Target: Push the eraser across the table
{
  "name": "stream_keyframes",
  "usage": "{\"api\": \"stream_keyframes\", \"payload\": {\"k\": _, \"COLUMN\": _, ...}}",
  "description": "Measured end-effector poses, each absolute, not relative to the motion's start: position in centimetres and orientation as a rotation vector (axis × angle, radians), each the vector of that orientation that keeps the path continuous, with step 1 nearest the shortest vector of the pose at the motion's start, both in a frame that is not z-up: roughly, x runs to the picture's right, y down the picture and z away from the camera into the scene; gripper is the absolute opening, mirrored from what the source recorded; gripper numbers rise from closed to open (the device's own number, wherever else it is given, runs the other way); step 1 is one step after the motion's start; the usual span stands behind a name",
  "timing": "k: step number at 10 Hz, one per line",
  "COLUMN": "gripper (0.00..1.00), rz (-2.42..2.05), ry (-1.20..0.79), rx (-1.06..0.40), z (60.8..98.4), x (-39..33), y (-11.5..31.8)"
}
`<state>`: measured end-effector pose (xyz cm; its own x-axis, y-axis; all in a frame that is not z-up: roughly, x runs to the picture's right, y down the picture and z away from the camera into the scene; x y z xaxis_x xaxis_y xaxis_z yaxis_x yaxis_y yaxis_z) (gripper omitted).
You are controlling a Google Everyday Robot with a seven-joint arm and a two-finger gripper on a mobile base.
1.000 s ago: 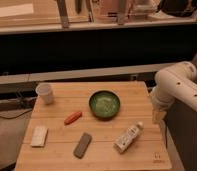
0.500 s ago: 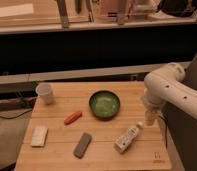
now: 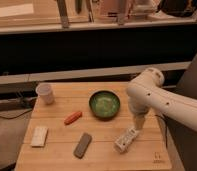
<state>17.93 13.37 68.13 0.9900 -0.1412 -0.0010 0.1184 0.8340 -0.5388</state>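
The eraser [image 3: 83,144] lies unmoved near the bench's [image 3: 104,156] front edge, left of centre. Further right, just above the bottle [image 3: 126,140], hangs the gripper [image 3: 140,122], which has swung in from the right side. Whether it is open or closed, I cannot tell. The approach has begun, but the push has not.

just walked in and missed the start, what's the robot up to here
A one-armed robot is working over a small wooden table. Its gripper hangs over the table's right side, just above the white bottle and near the green bowl. The eraser it is meant to push lies near the front edge, beyond the bottle from the gripper, with nothing touching it.
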Motion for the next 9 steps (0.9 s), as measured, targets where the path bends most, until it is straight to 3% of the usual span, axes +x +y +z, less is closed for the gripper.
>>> {"api": "stream_keyframes", "payload": {"k": 9, "gripper": 0.80, "rz": -0.320, "ry": -0.037, "rx": -0.591, "z": 70.7, "x": 12.2, "y": 19.1}}
